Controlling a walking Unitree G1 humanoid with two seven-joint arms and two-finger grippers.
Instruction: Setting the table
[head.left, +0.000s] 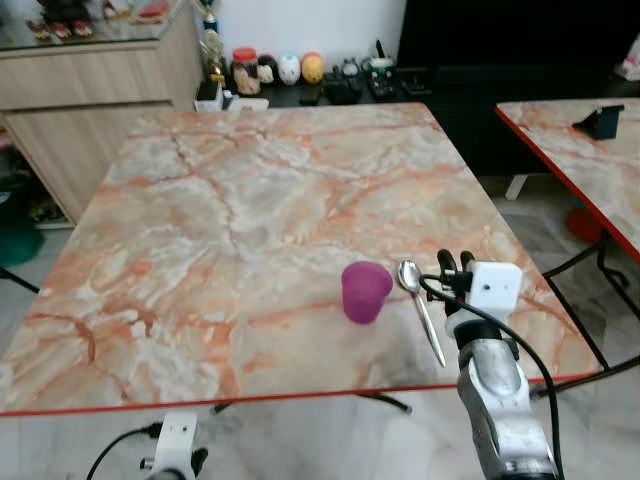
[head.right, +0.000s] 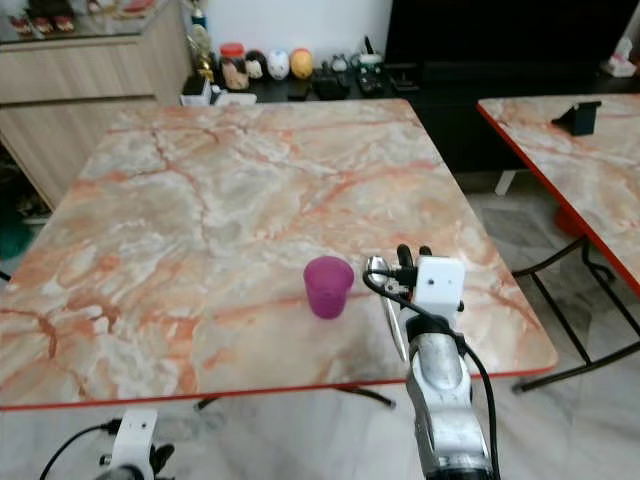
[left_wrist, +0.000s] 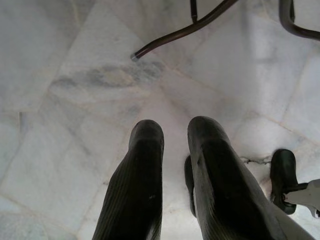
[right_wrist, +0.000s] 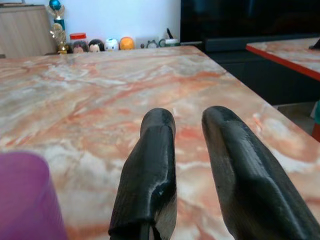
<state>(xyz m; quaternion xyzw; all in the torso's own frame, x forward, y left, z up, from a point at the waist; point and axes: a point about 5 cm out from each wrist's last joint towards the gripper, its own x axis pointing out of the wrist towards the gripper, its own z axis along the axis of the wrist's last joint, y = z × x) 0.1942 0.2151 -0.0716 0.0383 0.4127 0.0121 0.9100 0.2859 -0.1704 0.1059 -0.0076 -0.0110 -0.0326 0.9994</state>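
Observation:
A purple cup stands upright near the front right of the marble table. A metal spoon lies just right of it, bowl pointing away from me. My right gripper hovers low over the table right beside the spoon's bowl. In the right wrist view its fingers stand a little apart, open, with nothing between them, and the cup sits blurred beside them. My left gripper hangs idle below the table's front edge over the floor, with a narrow gap between its fingers.
A second marble table stands to the right with a black stand on it, across a gap of tiled floor. Behind the table are a wooden cabinet and a low shelf of small figures and jars.

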